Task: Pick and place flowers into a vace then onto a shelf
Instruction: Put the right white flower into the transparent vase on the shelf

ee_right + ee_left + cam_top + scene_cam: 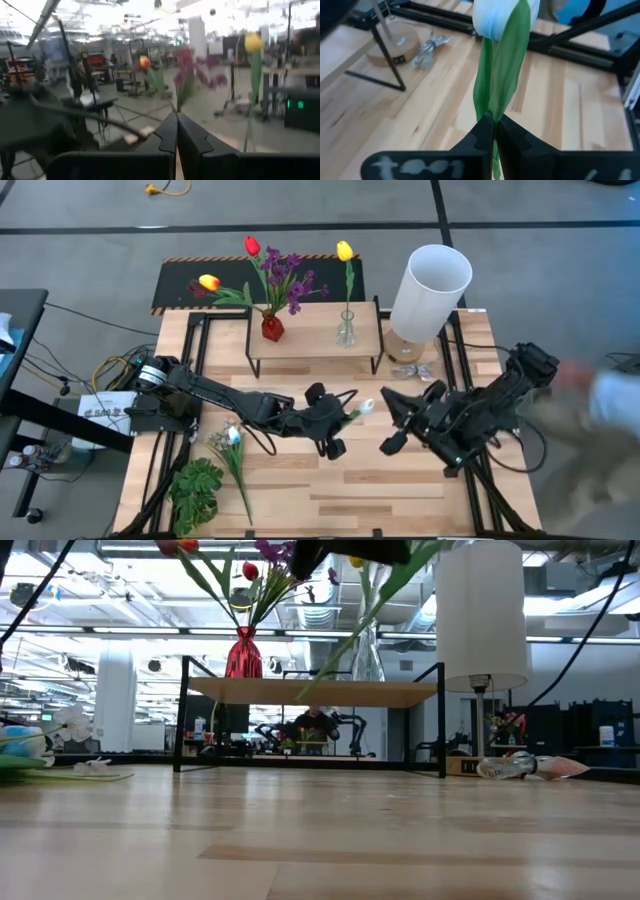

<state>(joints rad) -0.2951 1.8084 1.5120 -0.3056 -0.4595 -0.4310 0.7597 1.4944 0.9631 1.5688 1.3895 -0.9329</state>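
Observation:
My left gripper (346,416) is over the table's middle, in front of the shelf (315,338), shut on a white tulip (366,407) with a green leaf. My right gripper (388,391) hovers just to its right, shut and empty, pointing toward the shelf. On the shelf a red vase (272,327) holds a red tulip, a yellow-orange tulip and a purple bunch. Beside it a clear glass vase (346,330) holds a yellow tulip (344,250). More flowers (230,445) lie flat on the table at the near left. My left gripper pinches the white tulip's stem and leaf (492,107) between its two fingers, some way below the head (505,17). The fingers cross the stem, and the head sticks out past the fingertips. The flower is lifted clear, its stem (350,650) slanting in the air before the shelf.
A white cylinder lamp (430,285) stands at the shelf's right end, with a small crumpled thing (410,370) at its foot. A green leafy plant (195,492) lies at the near left corner. A person's blurred arm (600,395) shows beyond the table's right edge.

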